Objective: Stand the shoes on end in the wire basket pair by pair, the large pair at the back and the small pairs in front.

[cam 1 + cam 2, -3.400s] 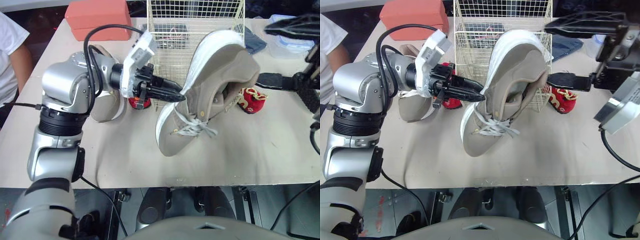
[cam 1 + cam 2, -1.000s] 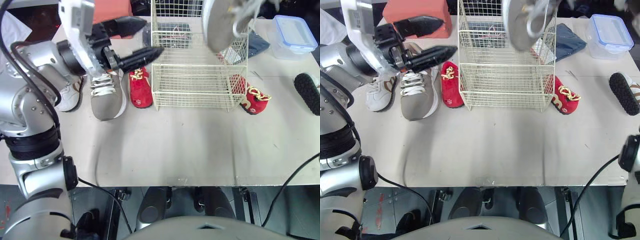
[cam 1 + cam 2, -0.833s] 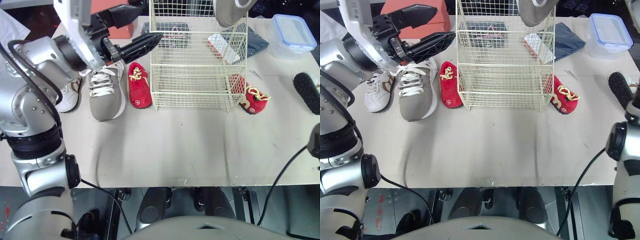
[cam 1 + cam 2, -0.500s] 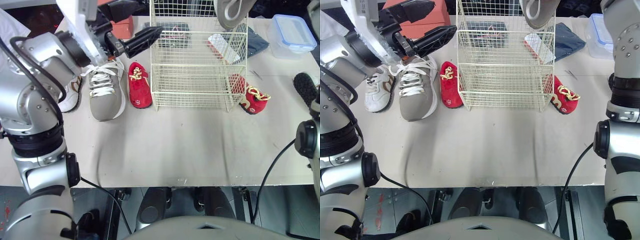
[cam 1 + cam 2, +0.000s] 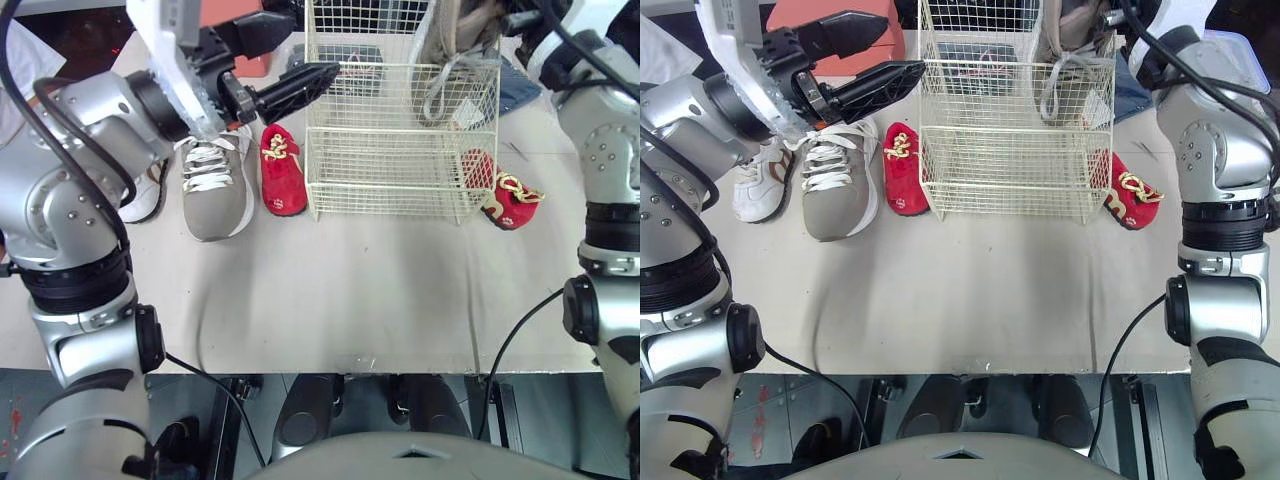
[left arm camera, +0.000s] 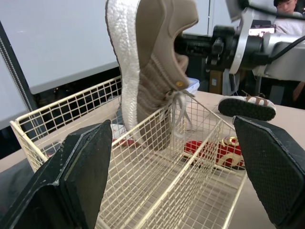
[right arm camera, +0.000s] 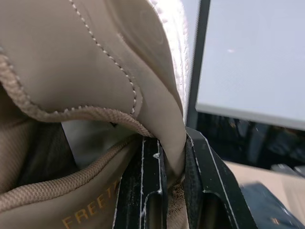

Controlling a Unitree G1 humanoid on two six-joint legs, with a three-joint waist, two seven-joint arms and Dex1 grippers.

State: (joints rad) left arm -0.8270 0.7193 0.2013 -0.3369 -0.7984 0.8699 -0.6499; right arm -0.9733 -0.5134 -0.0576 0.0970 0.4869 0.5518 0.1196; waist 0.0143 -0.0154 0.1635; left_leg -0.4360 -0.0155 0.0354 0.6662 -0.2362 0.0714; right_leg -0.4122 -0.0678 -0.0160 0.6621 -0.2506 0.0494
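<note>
Since half a second ago, the tan shoe (image 6: 147,71) has come down from above the rim, and its toe is now dipping inside the wire basket (image 5: 380,185).

At the far left, we are seeing the left gripper (image 5: 904,45) hovering beside the basket's left rim. Its fingers (image 6: 86,176) are spread wide and gripping nothing. Below it on the table (image 5: 350,290), a white sneaker (image 5: 755,185), a second tan shoe (image 5: 212,180) and a red slipper (image 5: 281,172) are lying flat side by side, toes pointing toward us.

At centre, the held tan shoe is hanging with its long axis nearly vertical, toe down and heel up. Its white sole is facing the back of the table, and its laces are dangling toward the front. Its toe is sitting in the basket's back right part; we cannot tell whether it is touching the basket floor.

At right, the right gripper (image 7: 174,143) is pinching the shoe's heel collar, one finger (image 7: 143,191) inside the shoe and the other outside. We are reading the letters "FREET" printed on the outside of the shoe, with the rest cut off. A second red slipper (image 5: 508,198) is lying just beside the basket's right front corner, and a small shoe with a black sole (image 6: 248,107) is lying farther right.
</note>
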